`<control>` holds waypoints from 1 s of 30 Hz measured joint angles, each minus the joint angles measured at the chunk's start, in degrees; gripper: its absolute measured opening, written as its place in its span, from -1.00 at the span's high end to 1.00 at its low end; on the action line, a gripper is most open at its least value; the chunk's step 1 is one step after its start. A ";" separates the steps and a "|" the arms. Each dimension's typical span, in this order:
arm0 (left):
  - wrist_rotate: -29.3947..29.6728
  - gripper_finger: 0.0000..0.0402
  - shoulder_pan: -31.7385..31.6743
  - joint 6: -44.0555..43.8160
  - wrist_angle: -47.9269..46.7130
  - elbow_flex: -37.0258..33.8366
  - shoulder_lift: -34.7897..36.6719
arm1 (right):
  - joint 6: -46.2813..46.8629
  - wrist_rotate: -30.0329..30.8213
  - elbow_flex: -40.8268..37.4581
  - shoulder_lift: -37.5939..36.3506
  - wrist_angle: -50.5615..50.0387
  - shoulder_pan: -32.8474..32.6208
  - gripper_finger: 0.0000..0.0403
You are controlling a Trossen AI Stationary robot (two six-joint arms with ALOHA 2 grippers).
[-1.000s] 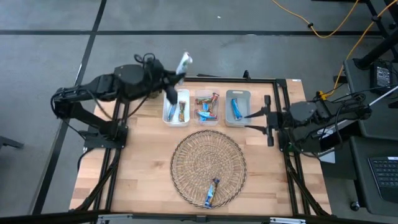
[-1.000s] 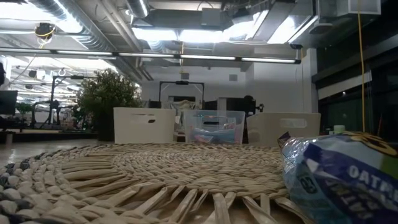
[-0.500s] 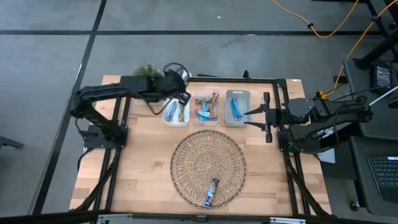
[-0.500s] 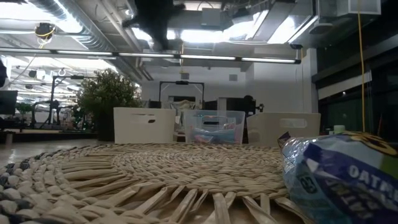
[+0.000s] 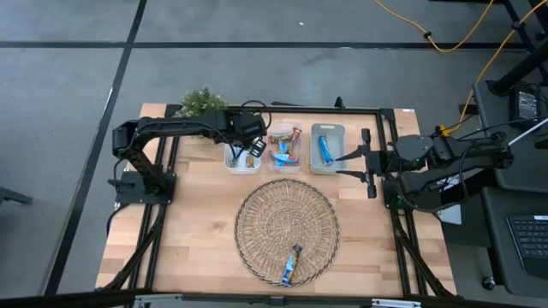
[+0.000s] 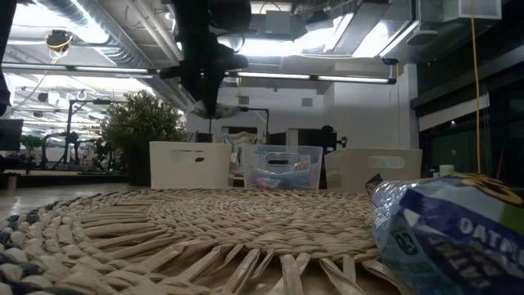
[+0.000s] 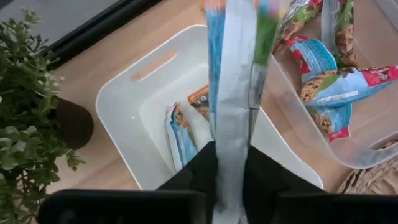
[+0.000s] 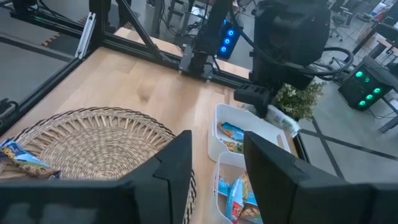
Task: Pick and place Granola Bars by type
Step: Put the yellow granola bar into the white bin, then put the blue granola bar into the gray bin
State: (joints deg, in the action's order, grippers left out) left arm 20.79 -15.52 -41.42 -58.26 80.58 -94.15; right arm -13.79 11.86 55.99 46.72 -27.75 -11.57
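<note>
The left gripper (image 7: pixel 231 163) hangs directly above the left white bin (image 5: pixel 242 157), its fingers pinching 1 silver-and-blue granola bar (image 7: pixel 233 93) by one end, so the bar points lengthwise away from the wrist and down into the bin's open mouth. That is the relation the next move turns on: the held bar's long axis runs roughly with the bin's long side, and the drop is straight down. In my judgement a simple release would land it beside the 2 bars (image 7: pixel 186 127) already lying on the bin floor. The clear middle bin (image 5: pixel 285 147) just beside it holds several blue and red bars, close enough that a swing sideways could tip the bar over the shared wall. The right gripper (image 5: pixel 349 160) waits at the table's right edge, near the grey right bin (image 5: pixel 327 147) with 1 blue bar in it, its fingers parted and holding nothing. 1 last bar (image 5: pixel 292 264) lies on the near rim of the wicker tray (image 5: pixel 287 224), well apart from both arms. The surface is pale wooden planking inside a black frame, with a small potted plant (image 5: pixel 203 99) at the far left corner. Behind the table the room is an open workshop with ceiling lights and ducts.
</note>
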 joint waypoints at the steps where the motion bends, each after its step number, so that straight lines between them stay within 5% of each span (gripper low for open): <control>1: 0.01 0.71 -0.01 0.01 0.00 0.00 0.00 | 0.06 0.00 0.00 -0.01 -0.05 0.00 0.27; 13: -4.03 0.12 1.53 2.44 1.21 0.02 4.81 | 0.05 -0.46 0.00 -0.01 -1.01 0.00 0.27; 19: -5.55 0.10 7.38 2.01 5.02 0.02 11.67 | -0.55 -12.50 0.00 0.00 -1.48 -0.04 0.27; 23: -1.40 0.11 11.99 0.01 7.64 0.02 15.87 | -1.47 -21.39 0.00 0.07 -1.45 -0.01 0.27; 30: 6.45 0.09 17.91 -1.52 7.34 0.04 19.79 | -3.03 -27.98 1.75 7.01 -1.01 -4.49 0.16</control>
State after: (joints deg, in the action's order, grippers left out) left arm 27.24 2.39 -42.94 -50.92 80.62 -74.35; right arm -16.82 -16.12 57.73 53.73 -28.76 -16.06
